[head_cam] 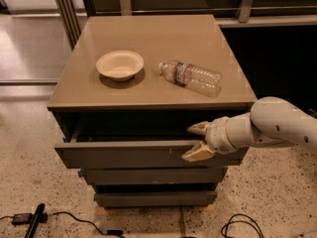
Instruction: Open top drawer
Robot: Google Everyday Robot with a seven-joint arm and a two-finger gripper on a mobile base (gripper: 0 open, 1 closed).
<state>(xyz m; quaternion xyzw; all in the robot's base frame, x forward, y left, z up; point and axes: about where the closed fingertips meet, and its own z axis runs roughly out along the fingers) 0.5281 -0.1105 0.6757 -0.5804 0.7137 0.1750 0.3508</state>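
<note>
The top drawer (124,155) is the widest grey-brown front under the cabinet top. It stands pulled out a little, with a dark gap above its upper edge. My gripper (196,141) comes in from the right on a white arm (282,125). Its two tan fingers (198,151) are spread apart at the right part of the drawer's upper edge, one over the gap and one on the front. The drawer's inside is dark and hidden.
A pale paper bowl (120,65) and a clear plastic bottle (191,77) lying on its side rest on the cabinet top (148,36). Two narrower drawer fronts (153,175) sit below. Cables (29,217) lie on the speckled floor in front.
</note>
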